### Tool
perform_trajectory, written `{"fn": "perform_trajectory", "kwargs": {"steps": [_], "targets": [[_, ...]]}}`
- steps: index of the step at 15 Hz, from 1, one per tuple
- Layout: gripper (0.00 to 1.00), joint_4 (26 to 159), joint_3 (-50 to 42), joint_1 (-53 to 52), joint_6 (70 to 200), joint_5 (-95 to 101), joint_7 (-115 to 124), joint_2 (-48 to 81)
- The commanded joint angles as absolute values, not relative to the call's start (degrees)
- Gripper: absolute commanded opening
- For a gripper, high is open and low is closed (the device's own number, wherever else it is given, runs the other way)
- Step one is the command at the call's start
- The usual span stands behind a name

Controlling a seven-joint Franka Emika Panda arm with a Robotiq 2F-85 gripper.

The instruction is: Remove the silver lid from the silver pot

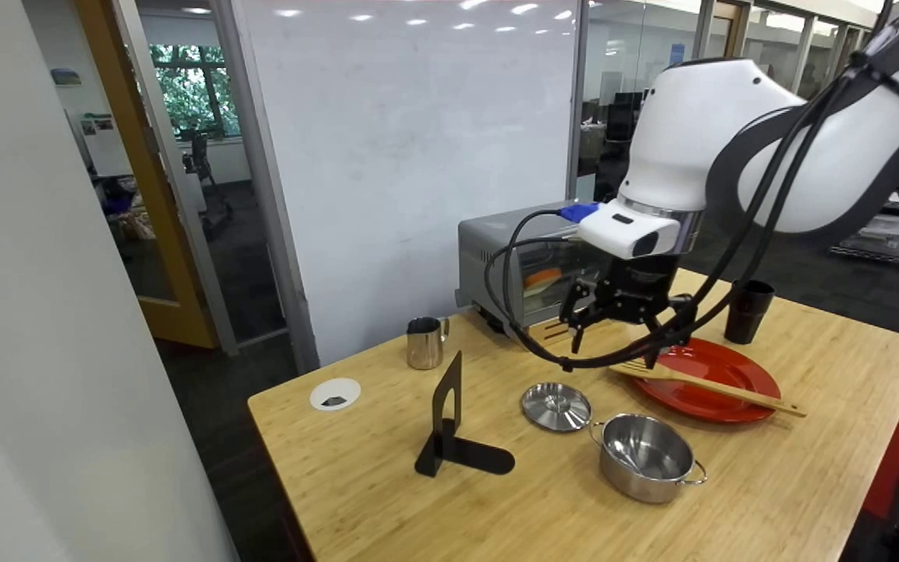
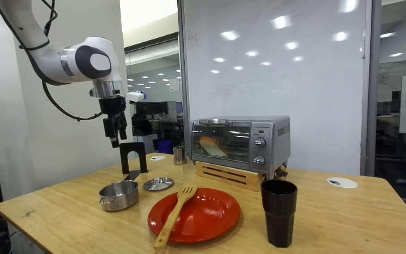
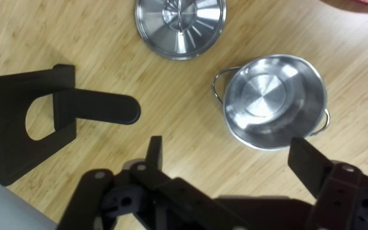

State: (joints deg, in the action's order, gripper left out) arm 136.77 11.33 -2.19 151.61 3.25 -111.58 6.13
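Observation:
The silver lid (image 1: 556, 407) lies flat on the wooden table beside the silver pot (image 1: 647, 460), apart from it. Both also show in an exterior view, the lid (image 2: 158, 183) behind and right of the pot (image 2: 120, 197). In the wrist view the pot (image 3: 273, 102) is open, bare inside, with two wire handles. The lid (image 3: 187, 38), with its wire handle on top, is partly cut off at the upper edge. My gripper (image 3: 226, 140) is open and empty, its fingers wide apart. In both exterior views the gripper (image 1: 613, 353) (image 2: 119, 141) hangs well above the table.
A black bookend (image 1: 449, 449) stands near the lid. A red plate (image 2: 210, 218) bears a wooden fork-spatula (image 2: 171, 222). A toaster oven (image 2: 238, 141) stands at the back, with a metal cup (image 1: 424, 343) near it. A black tumbler (image 2: 278, 211) stands beyond the plate.

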Motion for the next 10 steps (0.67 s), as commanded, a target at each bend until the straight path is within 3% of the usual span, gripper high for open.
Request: {"fn": "perform_trajectory", "kwargs": {"steps": [1, 10], "targets": [[1.0, 145.08, 11.3, -3.14, 151.37, -4.17, -115.74, -4.01], [1.0, 154.9, 4.48, -5.65, 153.28, -4.55, -93.59, -19.42]]}}
